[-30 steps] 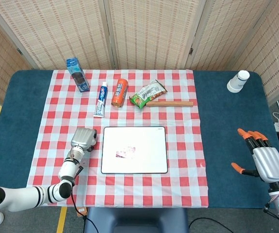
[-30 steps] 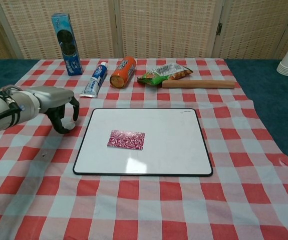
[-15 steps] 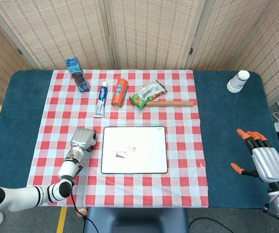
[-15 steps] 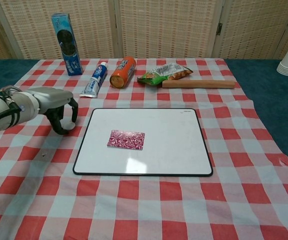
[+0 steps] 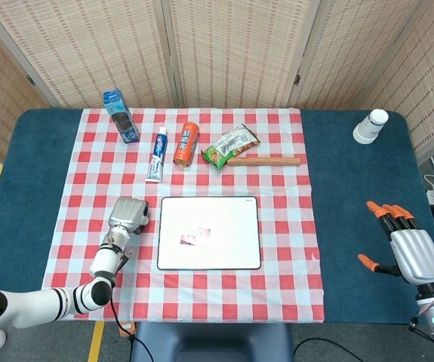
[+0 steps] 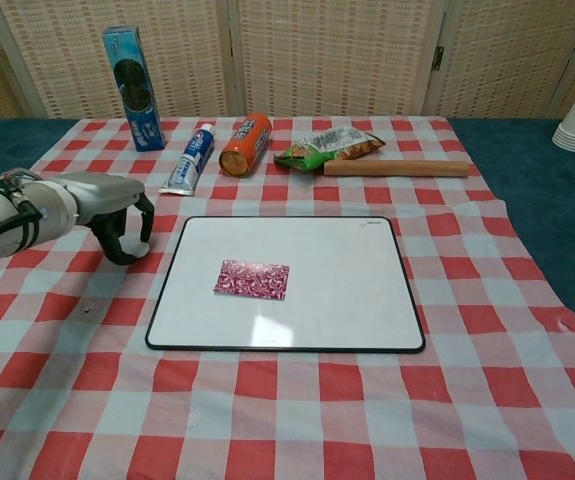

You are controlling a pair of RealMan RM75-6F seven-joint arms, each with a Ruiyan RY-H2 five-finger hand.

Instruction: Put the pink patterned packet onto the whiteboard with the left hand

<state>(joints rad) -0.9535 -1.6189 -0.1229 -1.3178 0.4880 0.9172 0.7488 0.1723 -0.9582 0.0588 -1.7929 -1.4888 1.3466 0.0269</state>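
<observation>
The pink patterned packet (image 5: pixel 195 238) (image 6: pixel 253 279) lies flat on the whiteboard (image 5: pixel 232 219) (image 6: pixel 347 260), left of its middle. My left hand (image 5: pixel 127 216) (image 6: pixel 107 205) rests on the checked cloth just left of the board, fingers curled downward and holding nothing, apart from the packet. My right hand (image 5: pixel 407 246) is over the blue table at the far right, fingers spread and empty; the chest view does not show it.
Behind the board stand a blue box (image 5: pixel 121 115), a toothpaste tube (image 5: pixel 156 154), an orange can (image 5: pixel 186 143), a green snack bag (image 5: pixel 231 145) and a wooden stick (image 5: pixel 266 161). White paper cups (image 5: pixel 370 126) sit at the back right.
My left hand has drawn slightly further left, away from the board. The packet stays where it lies. The right hand has barely shifted.
</observation>
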